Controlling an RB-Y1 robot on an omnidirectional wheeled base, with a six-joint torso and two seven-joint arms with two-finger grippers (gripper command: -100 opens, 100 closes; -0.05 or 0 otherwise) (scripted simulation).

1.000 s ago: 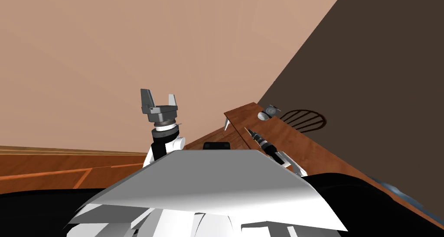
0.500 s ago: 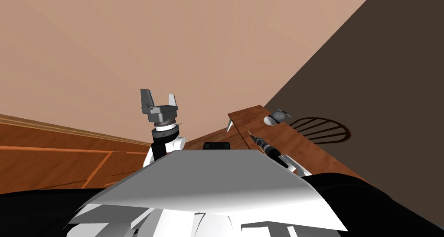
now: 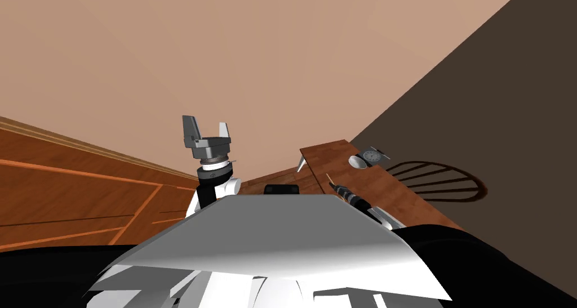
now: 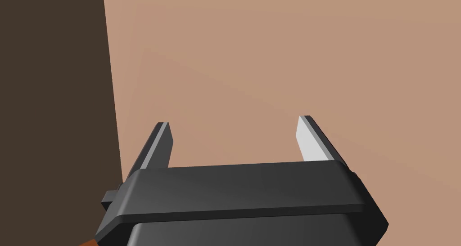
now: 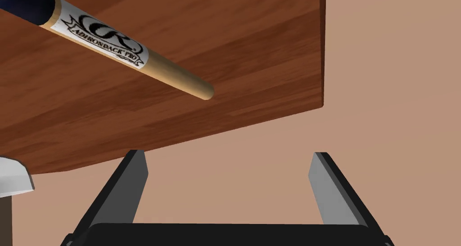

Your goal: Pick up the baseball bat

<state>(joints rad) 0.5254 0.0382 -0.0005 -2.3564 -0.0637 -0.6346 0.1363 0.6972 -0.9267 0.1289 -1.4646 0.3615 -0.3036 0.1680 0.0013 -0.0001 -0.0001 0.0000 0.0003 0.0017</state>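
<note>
The baseball bat (image 5: 130,50) lies on a brown wooden table (image 5: 252,59). It has a dark section, a white printed label and a light wooden end that points toward the table's corner. In the head view the bat (image 3: 348,194) lies along the table's near edge, to the right of my chest. My right gripper (image 5: 227,152) is open, short of the table edge, with the bat's end ahead and to one side of its fingers. My left gripper (image 3: 206,121) is raised and open and holds nothing; the left wrist view also shows this gripper (image 4: 233,120) open.
A small clock (image 3: 372,155) and a white bowl (image 3: 356,162) sit at the table's far end. A dark spindle-backed chair (image 3: 445,181) stands beyond the table on the dark brown floor. A wooden panelled surface (image 3: 73,192) spreads out on the left.
The whole head view has swung: the table, bat and chair sit further right and more of the wooden surface shows on the left. This is my own turn. My left arm holds its pose; my right arm has moved.
</note>
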